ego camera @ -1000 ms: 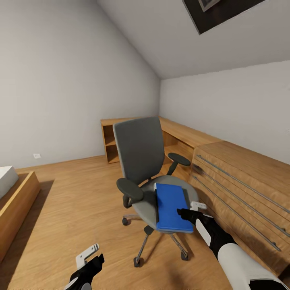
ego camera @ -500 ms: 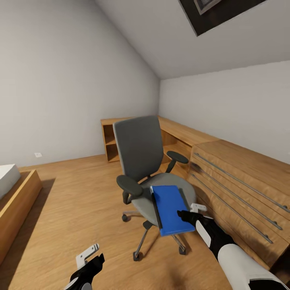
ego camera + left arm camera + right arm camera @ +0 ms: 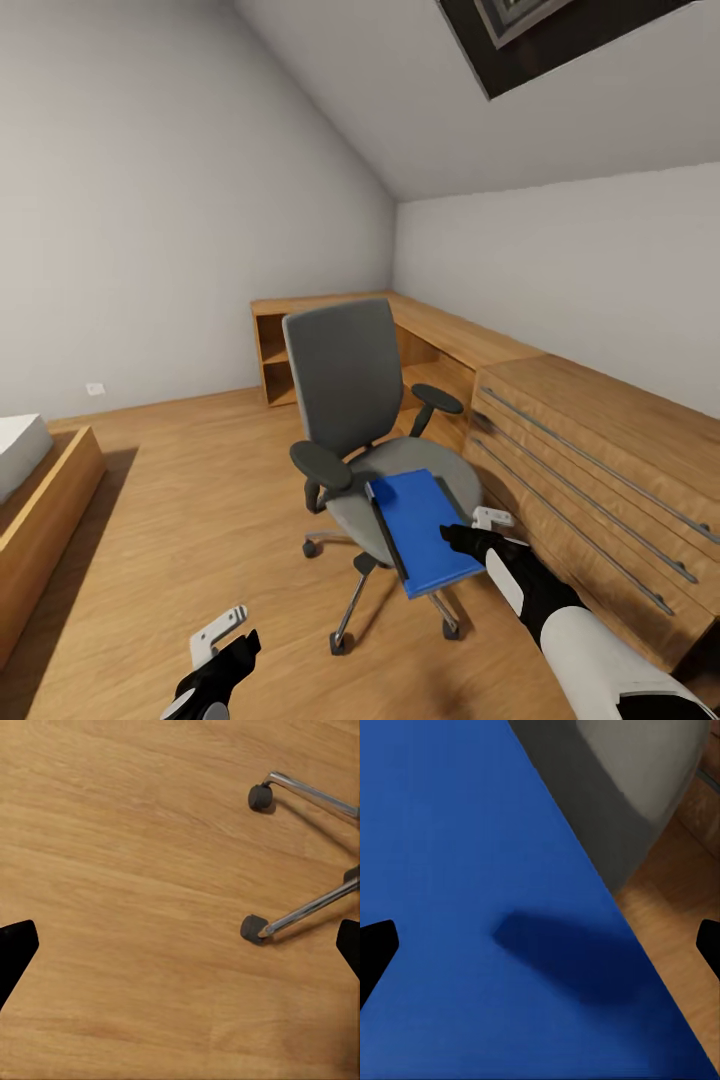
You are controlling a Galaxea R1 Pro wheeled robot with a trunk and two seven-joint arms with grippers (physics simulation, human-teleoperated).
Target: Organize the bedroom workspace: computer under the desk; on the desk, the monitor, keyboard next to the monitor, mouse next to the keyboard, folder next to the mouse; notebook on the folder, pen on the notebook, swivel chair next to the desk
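Right gripper (image 3: 478,532): positioned at the near right edge of the folder (image 3: 424,530); its jaws are spread apart, not clamped on the folder. The folder lies on the seat of the swivel chair (image 3: 350,400), its near end overhanging the seat front. Left gripper (image 3: 222,642): jaws spread apart, holding nothing, low above the wood floor (image 3: 200,520). A wooden drawer unit (image 3: 600,470) stands right of the chair.
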